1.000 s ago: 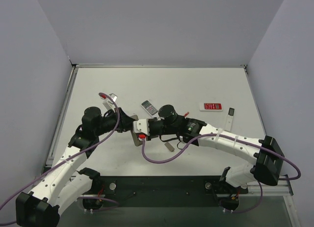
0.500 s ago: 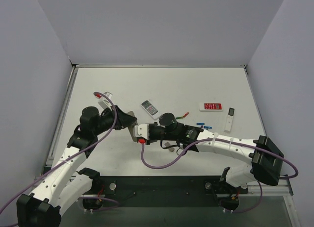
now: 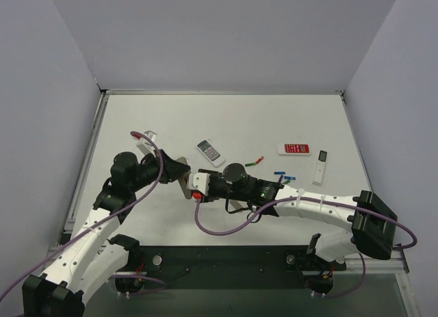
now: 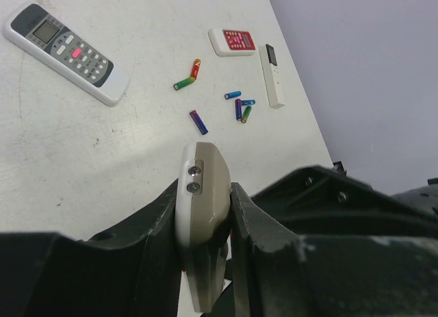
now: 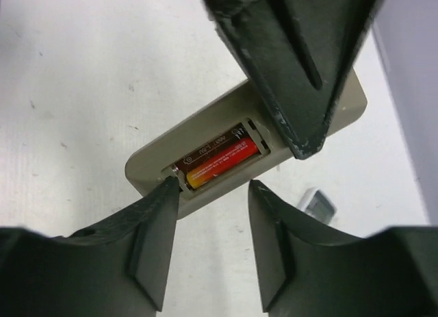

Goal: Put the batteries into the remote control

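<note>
Remote control (image 4: 203, 176) pinched in L hand (image 4: 202, 218), R hand (image 5: 213, 194) spread just beside it.

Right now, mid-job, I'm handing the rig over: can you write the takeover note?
The left gripper is shut on the remote control, held up with its open battery bay facing the right arm.
The right gripper is open and empty, with its fingers just short of the bay.
Done: one red-orange battery is seated.
Left: the slot beside it looks empty. Fetch one of the loose batteries from the table near the red remote and seat it.
</note>
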Robot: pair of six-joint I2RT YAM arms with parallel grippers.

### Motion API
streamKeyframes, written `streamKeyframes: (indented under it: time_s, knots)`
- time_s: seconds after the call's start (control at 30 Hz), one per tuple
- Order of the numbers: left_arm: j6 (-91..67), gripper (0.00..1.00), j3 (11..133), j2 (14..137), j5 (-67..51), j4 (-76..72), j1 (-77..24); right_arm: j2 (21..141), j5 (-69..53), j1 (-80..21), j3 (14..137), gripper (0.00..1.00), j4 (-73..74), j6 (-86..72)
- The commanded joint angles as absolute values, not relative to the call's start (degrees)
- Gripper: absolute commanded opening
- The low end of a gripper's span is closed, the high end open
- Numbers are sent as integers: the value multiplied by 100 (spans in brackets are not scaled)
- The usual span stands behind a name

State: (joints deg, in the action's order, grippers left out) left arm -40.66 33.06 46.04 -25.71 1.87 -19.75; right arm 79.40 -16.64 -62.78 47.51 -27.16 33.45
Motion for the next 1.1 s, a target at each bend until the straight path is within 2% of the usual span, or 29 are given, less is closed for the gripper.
streamKeyframes:
  time_s: [0.0, 0.13, 0.43, 0.77, 1.07]
  knots:
    - [-4087, 0, 3270, 4271, -3024, -615, -2057, 7779, -1037, -6152, 4649, 45, -1855, 2427]
    - [-4113, 0, 2919, 4228, -3006, -974, -2057, 7612, -870, -6144, 4851, 50, -1811, 1470]
    - [-4061, 0, 2698, 4096, -3067, -1265, -2057, 7848, -537, -6240, 5326, 50, -1599, -543]
    - [-4113, 0, 2575, 3973, -3059, -1380, -2065, 8138, -133, -6302, 5519, 48, -1872, -931]
    - [-4430, 0, 2329, 3885, -2778, -1599, -2065, 8235, 615, -6398, 5537, 38, -2223, -905]
